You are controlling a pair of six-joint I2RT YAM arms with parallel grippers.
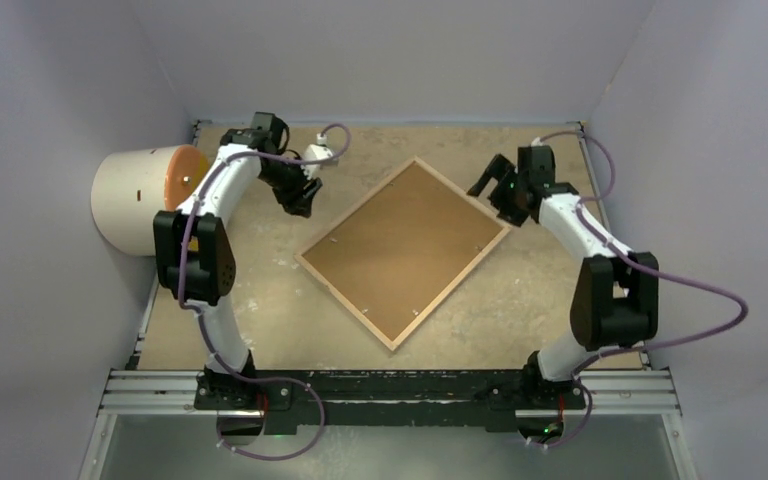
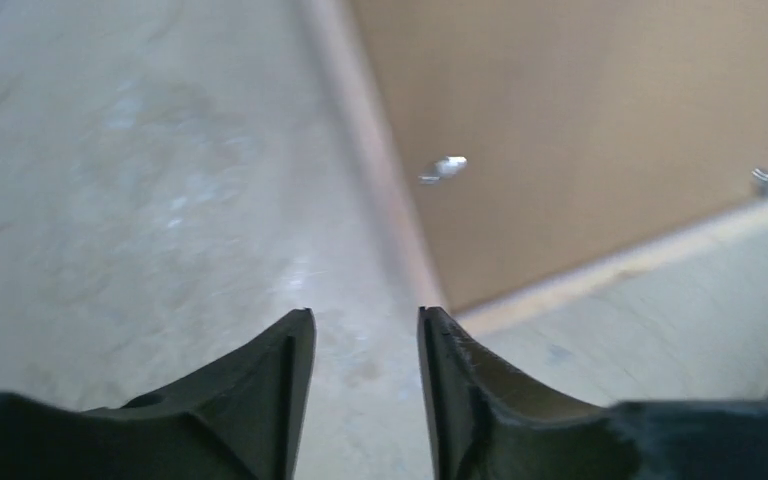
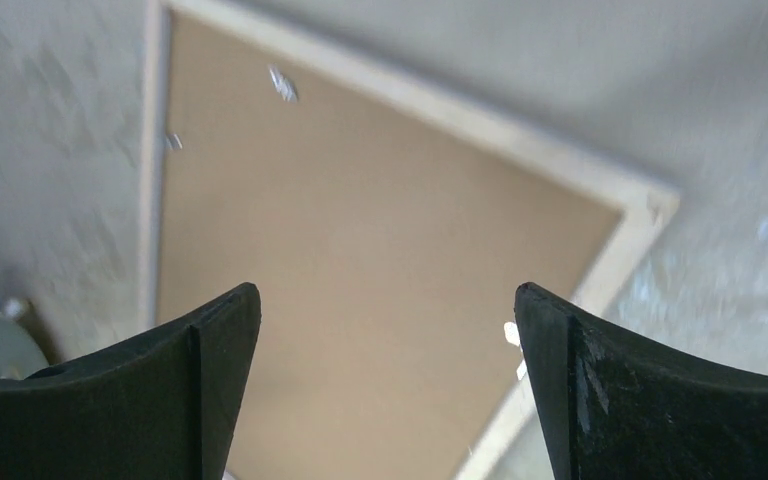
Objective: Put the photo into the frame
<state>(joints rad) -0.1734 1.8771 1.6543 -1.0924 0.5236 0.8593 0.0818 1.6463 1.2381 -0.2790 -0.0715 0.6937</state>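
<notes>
Pale wood frame — brown backing board — mottled beige table

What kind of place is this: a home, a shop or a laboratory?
Probably a robot laboratory test booth: plain walls close in a worn table, and the left arm and right arm stand on a metal rail at its edge.

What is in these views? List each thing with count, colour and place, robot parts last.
frame: one, light wood rim, back up on the table.
backing board: one, brown, inside the frame.
metal tabs: at least two, silvery, on the board.
drum: one, cream with orange end, at the left wall.
table: one, mottled beige, under the frame.
rail: one, silver, along the near edge.
cables: two, purple, along the arms.
arms: two, white and black, either side of the frame.
left pincer: one, black, open, by the frame's left corner.
right pincer: one, black, open, by the frame's right corner.
</notes>
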